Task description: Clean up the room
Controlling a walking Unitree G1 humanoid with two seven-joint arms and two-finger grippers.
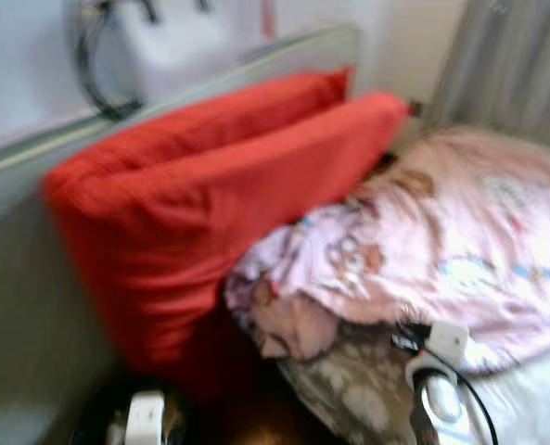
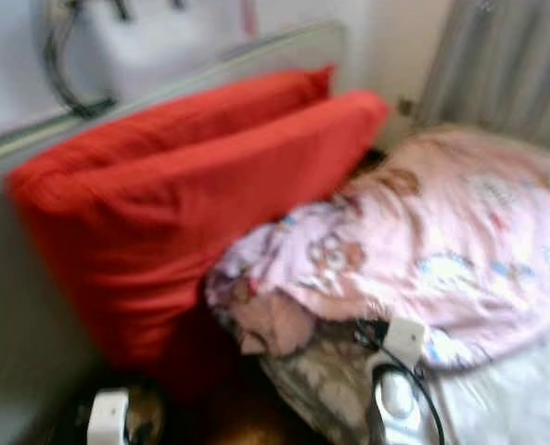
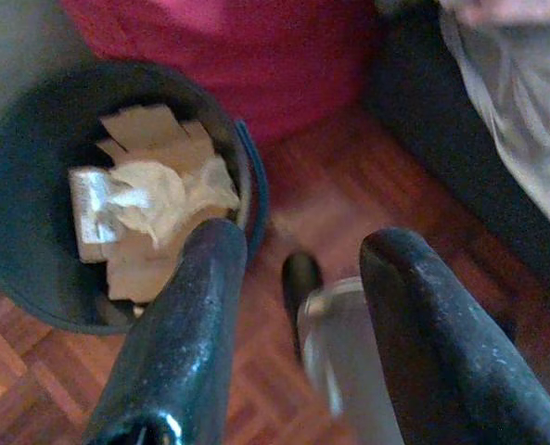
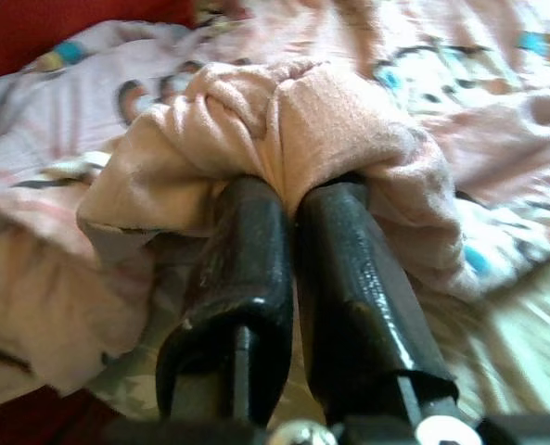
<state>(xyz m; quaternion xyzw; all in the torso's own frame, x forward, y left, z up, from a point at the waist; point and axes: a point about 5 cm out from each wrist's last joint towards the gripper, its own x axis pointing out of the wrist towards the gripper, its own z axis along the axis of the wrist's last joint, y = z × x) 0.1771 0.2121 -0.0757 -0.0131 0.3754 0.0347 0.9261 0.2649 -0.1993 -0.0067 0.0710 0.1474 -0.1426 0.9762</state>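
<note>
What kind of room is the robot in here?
Most likely a bedroom: a bed with a pink patterned blanket, a big red cushion propped against the headboard, and a small bin of paper waste on the wooden floor.

Bed and floor, with what rests on each

A bed [image 1: 525, 408] carries a pink patterned blanket [image 1: 460, 241] bunched toward its near edge, with a large red cushion [image 1: 200, 204] leaning beside it against the grey headboard [image 1: 33, 306]. On the wooden parquet floor [image 3: 330, 204] stands a dark round bin [image 3: 33, 167] holding crumpled paper [image 3: 154, 209], close to the red cushion's base.
</note>
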